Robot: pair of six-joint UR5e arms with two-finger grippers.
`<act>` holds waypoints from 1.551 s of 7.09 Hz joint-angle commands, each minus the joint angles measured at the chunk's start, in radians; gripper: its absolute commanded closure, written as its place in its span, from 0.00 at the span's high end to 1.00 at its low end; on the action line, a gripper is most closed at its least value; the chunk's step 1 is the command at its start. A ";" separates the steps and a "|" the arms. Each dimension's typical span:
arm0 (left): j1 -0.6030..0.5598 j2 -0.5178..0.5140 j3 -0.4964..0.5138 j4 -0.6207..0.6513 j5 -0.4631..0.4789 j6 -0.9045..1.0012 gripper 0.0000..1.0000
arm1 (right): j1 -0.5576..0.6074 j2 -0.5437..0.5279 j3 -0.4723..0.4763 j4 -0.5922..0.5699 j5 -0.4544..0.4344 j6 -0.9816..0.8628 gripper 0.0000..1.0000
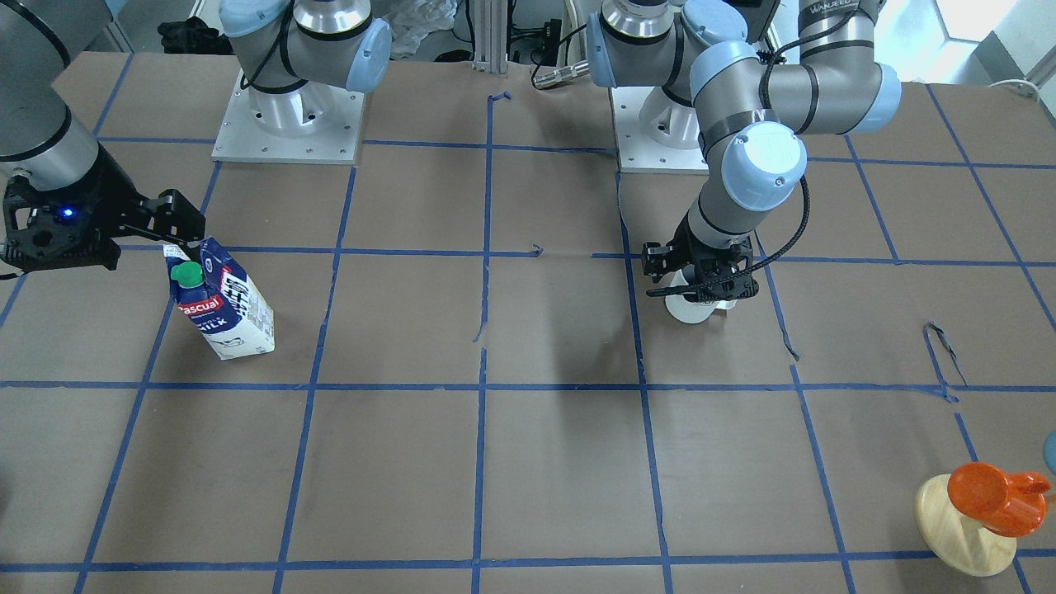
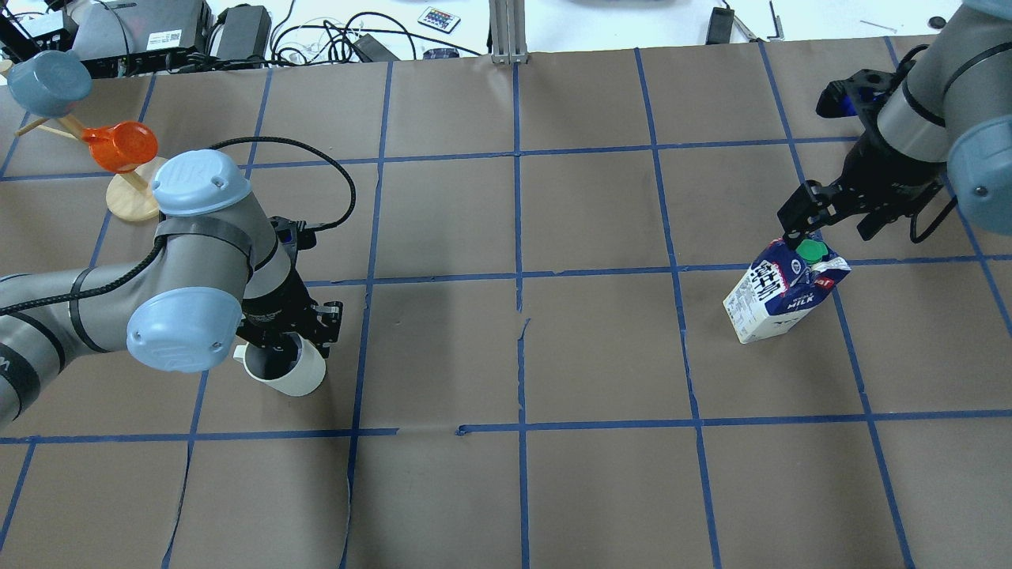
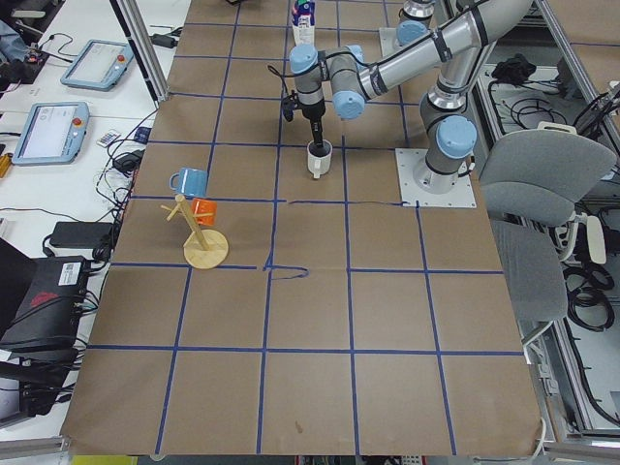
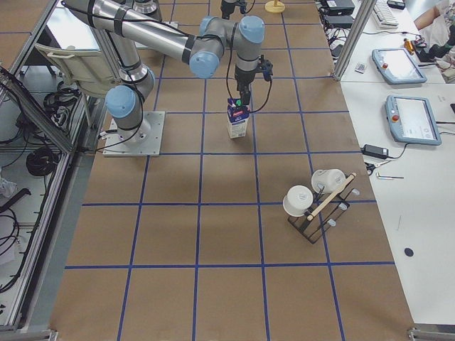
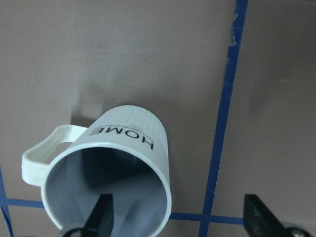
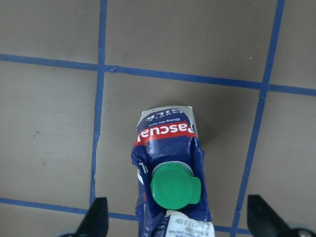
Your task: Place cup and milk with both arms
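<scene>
The white cup [image 2: 292, 378] with "HOME" lettering [image 5: 126, 136] stands upright on the brown table [image 2: 506, 348], at the left of the overhead view. My left gripper [image 2: 288, 336] is closing directly over it. In the left wrist view one finger [image 5: 101, 215] hangs inside the cup's rim and the other [image 5: 256, 215] outside. The blue and white milk carton [image 2: 779, 296] with a green cap [image 6: 173, 187] stands at the right. My right gripper [image 2: 826, 225] is open just above its top, with the fingers [image 6: 96, 217] wide on either side and not touching it.
A wooden stand [image 2: 130, 201] with an orange cup [image 2: 118, 146] and a blue cup [image 2: 39, 79] is at the far left of the table. A rack with white cups [image 4: 316, 202] shows in the exterior right view. Blue tape lines grid the table.
</scene>
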 commanded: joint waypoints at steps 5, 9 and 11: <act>0.028 -0.016 0.092 -0.021 -0.032 -0.222 0.00 | 0.011 0.012 0.092 -0.136 -0.027 0.014 0.79; -0.252 -0.062 0.214 -0.033 -0.058 -0.812 0.00 | 0.011 0.012 0.074 -0.143 -0.022 0.011 0.20; -0.344 -0.105 0.262 -0.020 -0.173 -1.005 0.00 | 0.014 0.010 0.014 -0.127 -0.008 0.011 0.19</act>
